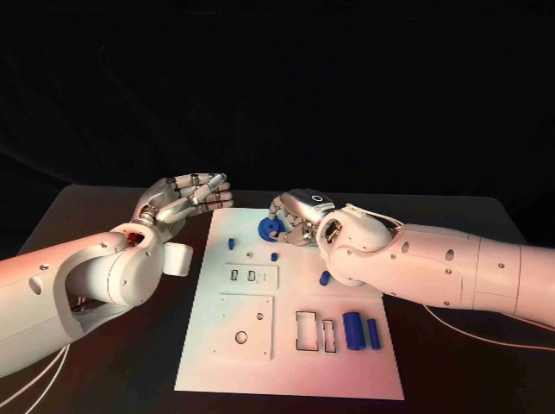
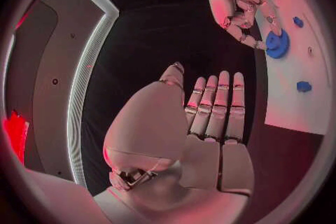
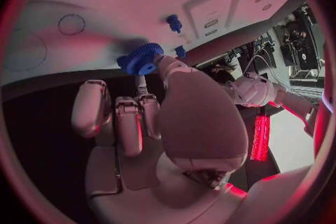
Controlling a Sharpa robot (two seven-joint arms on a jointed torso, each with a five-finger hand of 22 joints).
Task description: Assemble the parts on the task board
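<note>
The white task board [image 1: 290,362] lies in the middle of the black table. My right hand [image 1: 305,216] is at the board's far end and pinches a blue gear [image 1: 271,228] with its fingertips, low over the board. The same gear [image 3: 143,59] sits at the thumb tip of my right hand [image 3: 154,123], and the gear [image 2: 277,45] also appears in the left wrist view. My left hand [image 1: 184,200] hovers beside the board's far left corner, fingers straight, holding nothing. Small blue pegs [image 1: 232,243] [image 1: 274,255] [image 1: 324,278] are on the board. Two blue cylinders [image 1: 352,329] [image 1: 373,334] lie near its right edge.
The board carries a square raised plate [image 1: 246,323], a small block with slots [image 1: 251,276] and rectangular recesses [image 1: 313,332]. Dark table surface [image 1: 91,216] surrounds the board on both sides.
</note>
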